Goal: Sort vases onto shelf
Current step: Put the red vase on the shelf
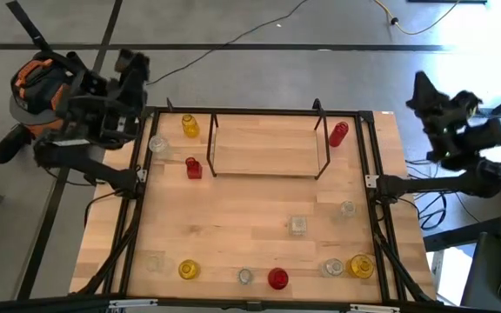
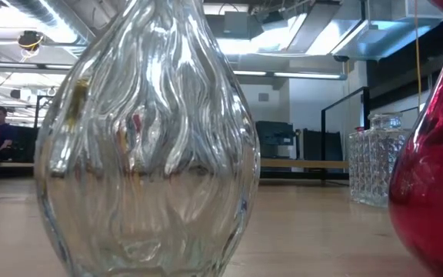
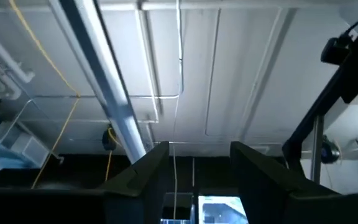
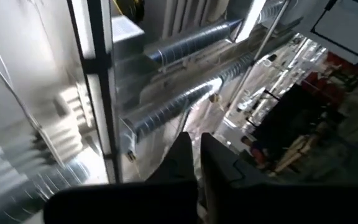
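Two arms, matte black throughout, built of blocky jointed housings with dark cabling looped along them. Left hand (image 3: 194,177): two flat, squared black fingers (image 3: 145,171) with angular edges. Right hand (image 4: 197,155): same black finish, two slim tapered fingers (image 4: 219,158), mounted on a broad dark wrist block
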Motion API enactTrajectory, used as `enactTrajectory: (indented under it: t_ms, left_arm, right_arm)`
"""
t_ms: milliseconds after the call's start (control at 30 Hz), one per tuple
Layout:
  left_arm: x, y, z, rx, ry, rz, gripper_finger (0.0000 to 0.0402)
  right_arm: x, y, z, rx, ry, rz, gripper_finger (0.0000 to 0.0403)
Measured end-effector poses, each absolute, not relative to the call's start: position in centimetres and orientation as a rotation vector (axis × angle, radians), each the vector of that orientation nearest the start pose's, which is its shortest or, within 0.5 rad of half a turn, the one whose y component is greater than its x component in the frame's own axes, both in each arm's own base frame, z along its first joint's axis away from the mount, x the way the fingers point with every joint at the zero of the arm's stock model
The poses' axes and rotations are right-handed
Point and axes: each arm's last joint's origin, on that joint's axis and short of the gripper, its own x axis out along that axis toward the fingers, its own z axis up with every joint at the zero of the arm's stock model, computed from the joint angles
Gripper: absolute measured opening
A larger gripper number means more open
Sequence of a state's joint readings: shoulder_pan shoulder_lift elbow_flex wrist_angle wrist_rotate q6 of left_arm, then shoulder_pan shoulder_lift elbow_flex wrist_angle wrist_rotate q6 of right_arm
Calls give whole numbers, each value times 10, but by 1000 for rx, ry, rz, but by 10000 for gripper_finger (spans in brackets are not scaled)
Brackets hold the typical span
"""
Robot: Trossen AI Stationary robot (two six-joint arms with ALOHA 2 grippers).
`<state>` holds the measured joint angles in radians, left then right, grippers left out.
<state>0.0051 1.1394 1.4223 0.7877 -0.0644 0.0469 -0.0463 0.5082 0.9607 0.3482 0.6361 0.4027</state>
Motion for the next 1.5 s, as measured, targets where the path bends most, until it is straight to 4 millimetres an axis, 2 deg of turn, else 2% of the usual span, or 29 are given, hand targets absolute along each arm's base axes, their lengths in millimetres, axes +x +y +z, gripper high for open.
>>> enactTrajectory:
  t_ms: [100,167,267,367,500,600,700,800,867,967,1100,1233,1367,1500]
  left_arm:
    - [184,2,577,12,-1114,62,163]
    - [192,3,586,36,-1088,80,163]
    - [202,11,588,72,-923,186,163]
    - [208,23,583,46,-726,342,163]
    - [210,43,566,-14,-436,552,163]
    - [208,57,551,-37,-244,633,163]
    - [203,74,533,-88,-64,704,163]
    - [195,88,514,-130,129,758,163]
    - [189,96,504,-147,232,798,163]
    - [182,106,495,-166,320,833,163]
    - [175,117,492,-192,353,852,163]
    - [168,127,492,-176,362,856,163]
    - [169,138,489,-173,388,839,163]
    - [173,145,483,-206,420,791,163]
  right_arm:
    - [60,-19,492,535,-809,-468,0]
    - [72,-17,513,441,-730,-419,0]
    - [93,-15,537,275,-609,-344,0]
    - [118,-15,555,144,-558,-348,0]
    - [148,-18,566,-29,-467,-445,0]
    - [177,-22,564,-195,-306,-593,0]
    - [202,-35,553,-353,6,-941,0]
    - [212,-54,536,-460,338,-1241,1]
    - [208,-68,523,-412,427,-1302,8]
    - [190,-83,504,-175,454,-1293,36]
    - [157,-96,484,140,544,-1343,99]
    - [139,-108,474,322,649,-1345,163]
    - [138,-130,460,449,813,-1281,194]
    - [150,-158,440,523,940,-1238,196]
